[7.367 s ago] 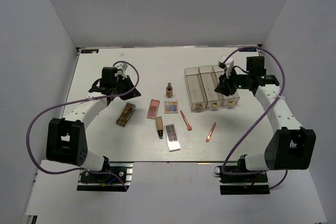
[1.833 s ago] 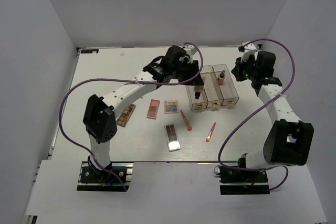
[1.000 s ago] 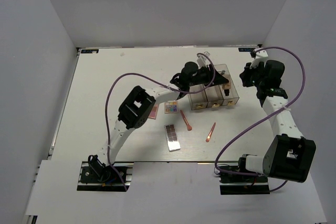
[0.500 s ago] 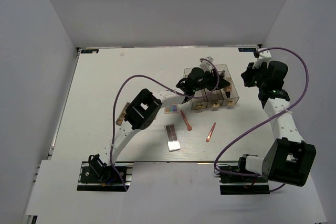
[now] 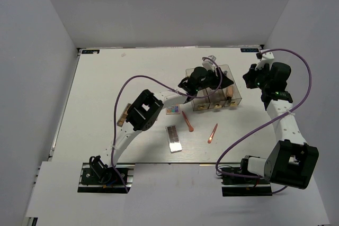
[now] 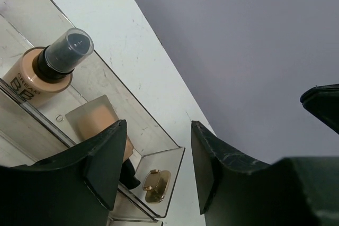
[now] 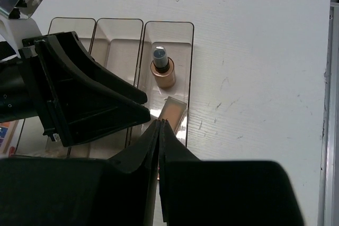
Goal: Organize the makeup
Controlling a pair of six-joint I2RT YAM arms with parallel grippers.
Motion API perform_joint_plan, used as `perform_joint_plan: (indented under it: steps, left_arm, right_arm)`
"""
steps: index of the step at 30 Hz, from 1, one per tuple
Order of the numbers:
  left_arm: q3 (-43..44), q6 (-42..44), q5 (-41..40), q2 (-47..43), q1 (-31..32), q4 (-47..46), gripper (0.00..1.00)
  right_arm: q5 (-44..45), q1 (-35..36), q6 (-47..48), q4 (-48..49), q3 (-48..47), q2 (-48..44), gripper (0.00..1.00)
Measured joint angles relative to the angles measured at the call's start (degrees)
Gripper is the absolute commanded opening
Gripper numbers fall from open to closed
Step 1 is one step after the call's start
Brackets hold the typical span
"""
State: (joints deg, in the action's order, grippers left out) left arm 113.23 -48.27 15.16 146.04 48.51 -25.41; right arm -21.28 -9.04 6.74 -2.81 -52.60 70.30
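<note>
The clear box (image 5: 197,92) stands at the back right. In its right compartment a tan bottle (image 7: 161,68) with a dark cap stands upright, and a tan tube (image 7: 174,111) lies just in front of it. My left gripper (image 6: 158,169) hovers open over that compartment; the tube (image 6: 94,118) sits beside its left finger (image 6: 106,162), not between the jaws. My right gripper (image 7: 160,126) is shut and empty, right of the box. On the table lie a multicoloured palette (image 5: 172,110), a dark grey palette (image 5: 174,138) and two pink brushes (image 5: 187,121) (image 5: 213,133).
The left arm (image 5: 143,112) stretches across the middle of the table and covers part of a brown palette (image 5: 124,116). The box's left (image 7: 71,30) and middle compartments (image 7: 117,35) hold nothing that I can see. The table's right edge runs close to the right gripper (image 5: 254,78).
The left gripper's jaws have spread apart and let go of the tube, which now lies in the right compartment. The left gripper shifted far right over the box. The right arm moved right.
</note>
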Motion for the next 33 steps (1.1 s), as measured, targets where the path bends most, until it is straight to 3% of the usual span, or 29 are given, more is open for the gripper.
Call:
perform_joint_plan:
  steps: [3, 6, 10, 12, 13, 15, 16, 19, 20, 21, 27, 33]
  left_arm:
    - [0.0, 0.3, -0.4, -0.1, 0.0, -0.1, 0.57]
    - [-0.2, 1.4, -1.0, -0.9, 0.0, 0.0, 0.46]
    - [-4.5, 4.3, -1.4, -7.0, -0.7, 2.2, 0.13]
    - [-8.0, 6.8, -2.3, -12.4, -1.0, 4.6, 0.06]
    - [-10.3, 8.2, -2.8, -15.8, -1.3, 6.3, 0.03]
    - [-14.2, 10.7, -4.6, -23.0, -1.9, 9.9, 0.01]
    - [-16.7, 11.6, -5.6, -27.1, -2.4, 11.7, 0.02]
    - [-24.8, 13.8, -8.6, -39.2, -4.0, 16.6, 0.39]
    - [-27.7, 14.3, -9.4, -43.4, -4.5, 18.7, 0.58]
    - [-30.1, 14.9, -10.2, -46.9, -5.1, 20.3, 0.63]
    - [-42.1, 14.6, -15.4, -60.2, -6.4, 30.5, 0.71]
    - [-52.8, 11.6, -17.9, -65.6, -6.3, 38.4, 0.73]
  right_arm:
    - [-1.1, 0.0, 0.2, 0.0, 0.0, -0.3, 0.07]
    - [-4.8, -0.6, 1.7, -0.2, 0.0, -1.2, 0.1]
    - [-19.0, -1.4, 9.5, -4.1, 0.0, -1.9, 0.19]
    - [-27.2, -1.3, 19.5, -11.3, -0.2, -1.7, 0.25]
    - [-31.3, -1.3, 27.7, -16.9, -0.7, -1.3, 0.32]
    - [-36.9, -0.7, 46.8, -32.4, -2.6, 1.6, 0.34]
    - [-38.0, -0.4, 56.0, -39.2, -3.4, 3.6, 0.34]
    - [-38.4, 0.7, 77.2, -54.2, -4.4, 10.7, 0.41]
    - [-37.4, 1.1, 83.1, -57.7, -4.3, 12.5, 0.44]
    - [-36.1, 1.4, 88.7, -60.5, -4.1, 13.4, 0.49]
    - [-28.4, 6.6, 101.2, -64.2, -3.8, 13.1, 0.59]
    - [-21.3, 14.1, 104.8, -63.3, -3.6, 14.2, 0.59]
